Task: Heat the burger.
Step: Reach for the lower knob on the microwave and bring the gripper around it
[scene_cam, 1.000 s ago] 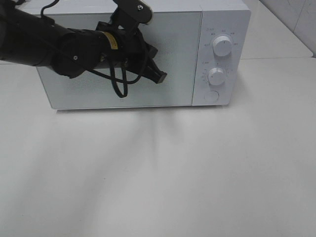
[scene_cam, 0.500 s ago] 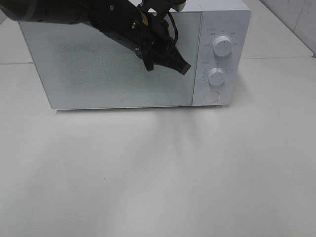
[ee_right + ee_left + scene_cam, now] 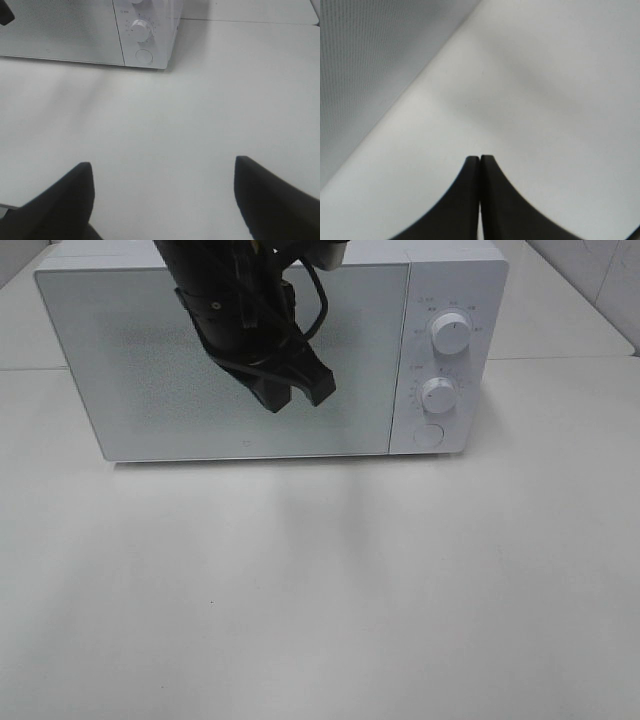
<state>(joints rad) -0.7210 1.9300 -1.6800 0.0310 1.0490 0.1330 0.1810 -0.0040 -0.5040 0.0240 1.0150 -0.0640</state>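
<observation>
Black left claw (image 3: 480, 159), tips pressed together, hovers before the closed white box-shaped microwave oven (image 3: 120, 360), probably to poke its controls; right claw (image 3: 162, 167) hangs spread, empty, above white table (image 3: 400, 590).

Your left gripper (image 3: 480, 159): both dark fingers (image 3: 462, 200) are pressed together along their inner edges. Only a hairline seam shows between them, and nothing is pinched. Beyond the tips lies white table (image 3: 555, 130). Farther out from the tips, a soft grey shadow (image 3: 520, 80) bands across it. Ahead and off to one finger's side, a finely dotted grey door (image 3: 365, 55) meets the table along a straight edge.
</observation>
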